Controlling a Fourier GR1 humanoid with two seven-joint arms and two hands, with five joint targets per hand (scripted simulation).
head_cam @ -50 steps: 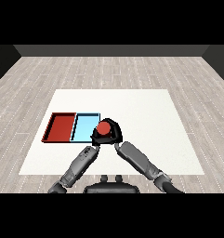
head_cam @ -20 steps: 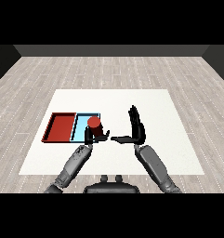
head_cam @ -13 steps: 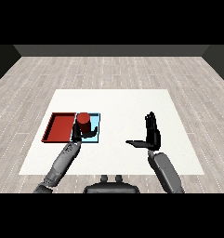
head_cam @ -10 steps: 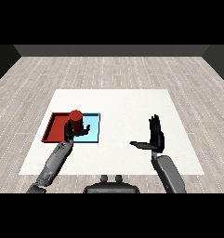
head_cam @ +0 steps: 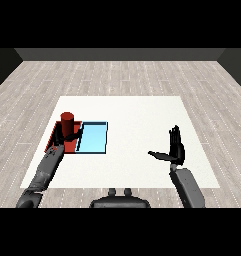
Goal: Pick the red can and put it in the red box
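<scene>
1. Since it carries everything, the white tabletop (head_cam: 137,115) comes first; both trays lie near its left edge, with the right half left to the idle arm.
2. Side by side and touching, the red tray (head_cam: 56,134) sits nearest the left edge and the light blue tray (head_cam: 94,137) just inside it; the red one is the target.
3. Held upright, the red can (head_cam: 67,124) stands over the red tray; I cannot tell whether it is touching the tray floor; upright carriage suits setting it down on its base.
4. Curled round the can's lower part, the left hand (head_cam: 71,136) and its fingers hold it for placement.
5. Near the right edge, the right hand (head_cam: 176,150) is raised with straight, spread fingers, holding nothing; probably parked clear of the work.
</scene>
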